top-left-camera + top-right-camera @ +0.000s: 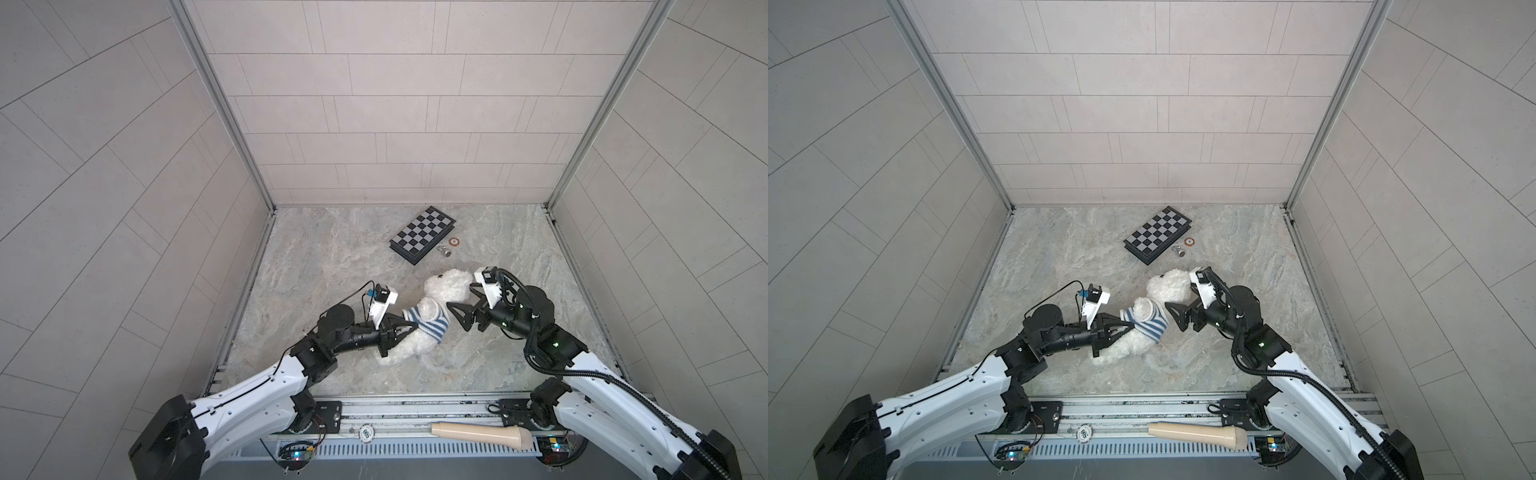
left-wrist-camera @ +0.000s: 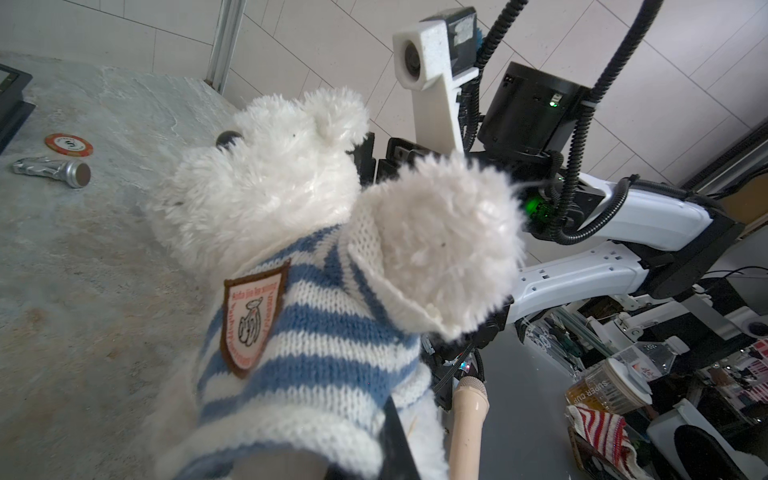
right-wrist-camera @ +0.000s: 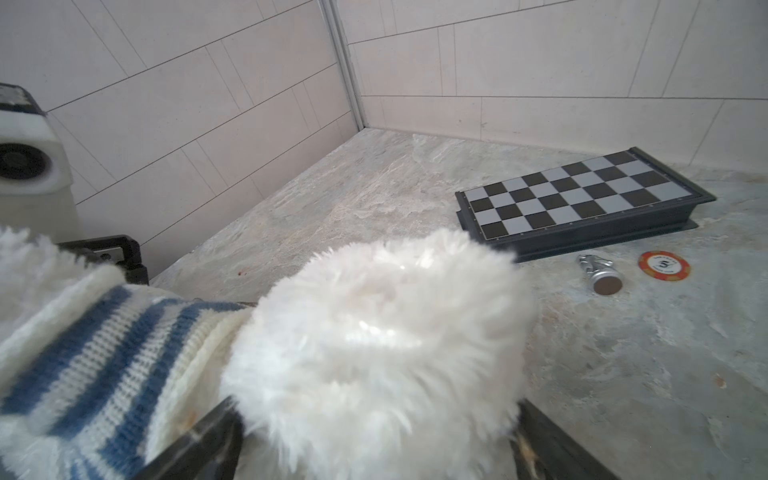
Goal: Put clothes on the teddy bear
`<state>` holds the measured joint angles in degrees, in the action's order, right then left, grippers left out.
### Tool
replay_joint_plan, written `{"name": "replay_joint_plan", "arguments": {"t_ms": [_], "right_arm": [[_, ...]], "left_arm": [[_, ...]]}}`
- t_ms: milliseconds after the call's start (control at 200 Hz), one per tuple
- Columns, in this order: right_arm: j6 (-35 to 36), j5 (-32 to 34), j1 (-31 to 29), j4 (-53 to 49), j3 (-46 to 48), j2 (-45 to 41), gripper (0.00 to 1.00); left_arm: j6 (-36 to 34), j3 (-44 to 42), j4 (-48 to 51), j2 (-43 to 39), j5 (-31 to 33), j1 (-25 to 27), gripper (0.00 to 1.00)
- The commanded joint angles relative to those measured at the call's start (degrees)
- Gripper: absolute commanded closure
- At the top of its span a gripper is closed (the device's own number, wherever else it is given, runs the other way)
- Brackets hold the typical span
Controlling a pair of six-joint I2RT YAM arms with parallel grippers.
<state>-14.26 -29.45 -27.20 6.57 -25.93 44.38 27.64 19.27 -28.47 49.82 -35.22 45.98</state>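
On the marble table (image 1: 332, 257) in both top views, the teddy bear (image 1: 440, 291) lies near the front, left gripper (image 1: 409, 326) pinching its striped shirt (image 1: 432, 322). Left wrist view alone shows the crest badge (image 2: 253, 316); right wrist view shows the furry head (image 3: 374, 353) between the spread fingers (image 3: 208, 432) of the right gripper (image 3: 374, 415).

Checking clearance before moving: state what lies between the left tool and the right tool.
The teddy bear: its torso in the striped sweater fills the gap between left tool and right tool, shown in both top views.
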Motion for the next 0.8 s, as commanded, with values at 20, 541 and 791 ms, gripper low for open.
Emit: {"name": "replay_joint_plan", "arguments": {"t_ms": [20, 541, 791], "right_arm": [[3.96, -8.36, 0.13, -1.45, -4.06, 1.98, 0.02], [6.88, -8.33, -0.12, -3.08, -4.45, 1.0, 0.82], [4.87, 7.69, -0.21, -8.81, -7.01, -2.01, 1.0]], "left_arm": [[1.37, 0.77, -7.15, -0.4, -3.74, -0.43, 1.0], [0.25, 1.91, -4.3, -0.87, -2.33, -0.37, 1.0], [-3.31, 2.74, 4.51, -3.37, 8.68, -0.37, 0.54]]}}
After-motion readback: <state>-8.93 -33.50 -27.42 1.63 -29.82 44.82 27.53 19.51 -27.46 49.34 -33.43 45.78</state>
